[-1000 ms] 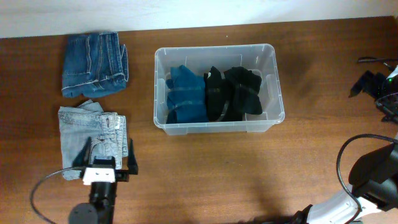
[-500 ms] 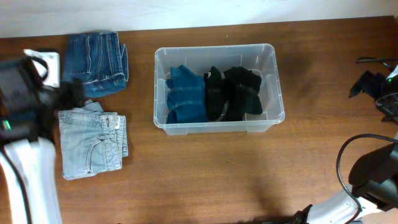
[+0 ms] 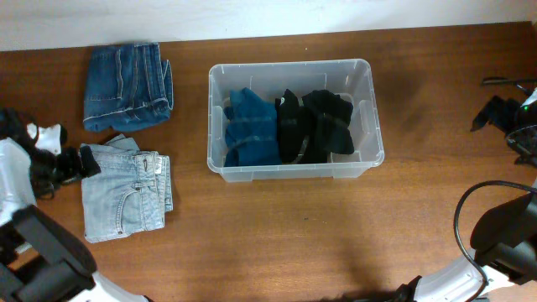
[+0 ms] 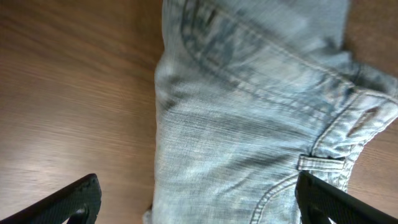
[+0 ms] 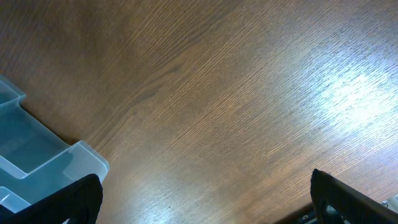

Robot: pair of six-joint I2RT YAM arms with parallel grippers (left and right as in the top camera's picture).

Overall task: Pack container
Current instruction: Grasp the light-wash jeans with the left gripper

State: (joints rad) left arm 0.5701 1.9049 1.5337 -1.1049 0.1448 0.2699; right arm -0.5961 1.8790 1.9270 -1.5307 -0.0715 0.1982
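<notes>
The left end effector is spread wide above light jeans. The right end effector is spread wide near the container.

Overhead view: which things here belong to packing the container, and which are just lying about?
Job: container; blue garment and black garments inside it; light-blue jeans and dark-blue jeans folded left of it, probably still to pack.
Lying about: nothing.

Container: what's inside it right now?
The container holds a blue folded garment with black garments beside it. They cover most of its floor, so anything beneath them cannot be seen.
</notes>
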